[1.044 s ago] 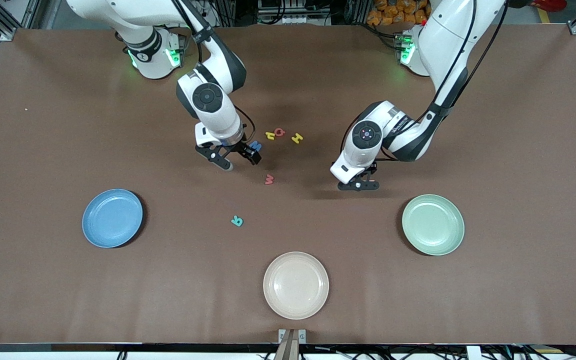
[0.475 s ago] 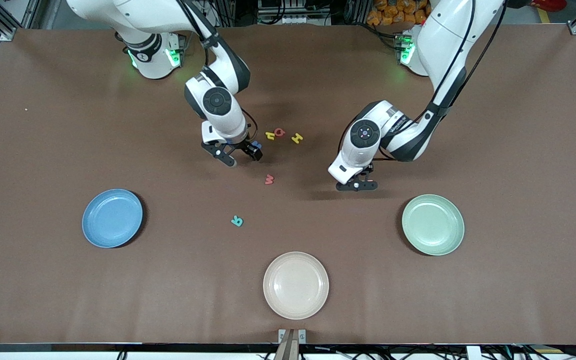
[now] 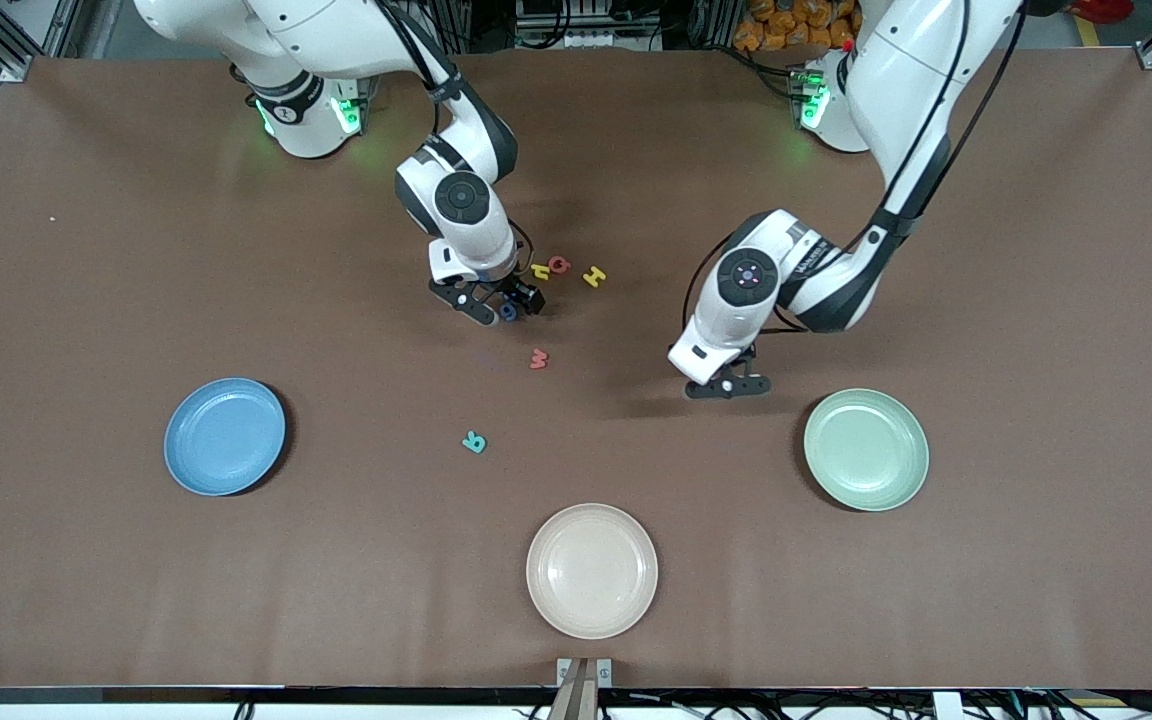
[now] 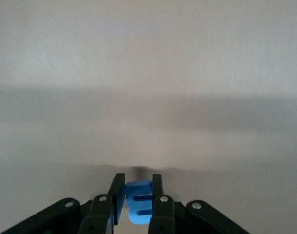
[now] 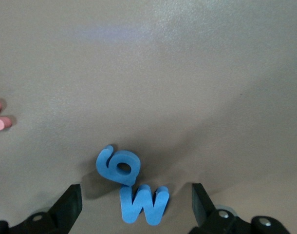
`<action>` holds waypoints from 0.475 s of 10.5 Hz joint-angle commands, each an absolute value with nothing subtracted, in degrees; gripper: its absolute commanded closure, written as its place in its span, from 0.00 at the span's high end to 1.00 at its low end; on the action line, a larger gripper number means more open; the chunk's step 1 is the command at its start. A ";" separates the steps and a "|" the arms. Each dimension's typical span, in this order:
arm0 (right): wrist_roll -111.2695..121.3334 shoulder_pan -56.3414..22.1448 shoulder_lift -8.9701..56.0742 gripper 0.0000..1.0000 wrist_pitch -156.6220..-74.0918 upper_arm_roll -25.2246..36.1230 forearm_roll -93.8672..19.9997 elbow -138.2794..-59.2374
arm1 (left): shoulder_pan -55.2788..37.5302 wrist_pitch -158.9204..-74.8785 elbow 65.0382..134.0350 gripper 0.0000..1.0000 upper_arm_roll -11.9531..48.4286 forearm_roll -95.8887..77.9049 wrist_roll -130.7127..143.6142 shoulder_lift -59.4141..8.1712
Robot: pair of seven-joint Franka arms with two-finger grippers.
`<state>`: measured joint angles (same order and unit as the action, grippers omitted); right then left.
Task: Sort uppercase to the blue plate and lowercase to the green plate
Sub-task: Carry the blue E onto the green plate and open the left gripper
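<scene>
Your left gripper is clamped on the blue m, half hidden between its fingers. Your right gripper stands wide apart over blue g and W; both barely show from the front. Count three plates: blue plate, green plate, cream plate, all without letters.

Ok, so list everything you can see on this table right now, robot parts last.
table: one, brown, under everything
blue plate: one, light blue, toward the right arm's end
green plate: one, mint green, toward the left arm's end
cream plate: one, cream, nearest the camera
R: one, teal, mid-table
w: one, red, farther than R
n, Q, H: one each, yellow, red, yellow, farther than w
g, W: one each, blue, touching, under the right gripper
m: one, blue, in the left gripper
right gripper: open, over g and W
left gripper: shut on m, beside green plate
</scene>
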<state>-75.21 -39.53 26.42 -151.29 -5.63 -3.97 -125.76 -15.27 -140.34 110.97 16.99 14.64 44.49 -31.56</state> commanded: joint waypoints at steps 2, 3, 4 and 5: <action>-76.38 -40.08 26.72 1.00 -151.96 -5.36 -3.43 -126.30 | -7.76 -137.02 109.34 0.00 17.40 15.82 33.54 -27.70; -76.46 -40.08 26.63 1.00 -151.79 -5.36 -3.43 -126.30 | -5.47 -135.80 109.25 0.00 17.40 15.73 28.61 -26.90; -76.64 -40.08 26.72 1.00 -151.79 -5.36 -3.43 -126.30 | -3.62 -135.10 109.25 0.00 17.32 15.65 24.56 -26.11; -76.81 -40.34 26.63 1.00 -151.79 -5.36 -3.43 -126.39 | -1.69 -134.91 109.34 0.00 17.31 15.64 21.22 -25.84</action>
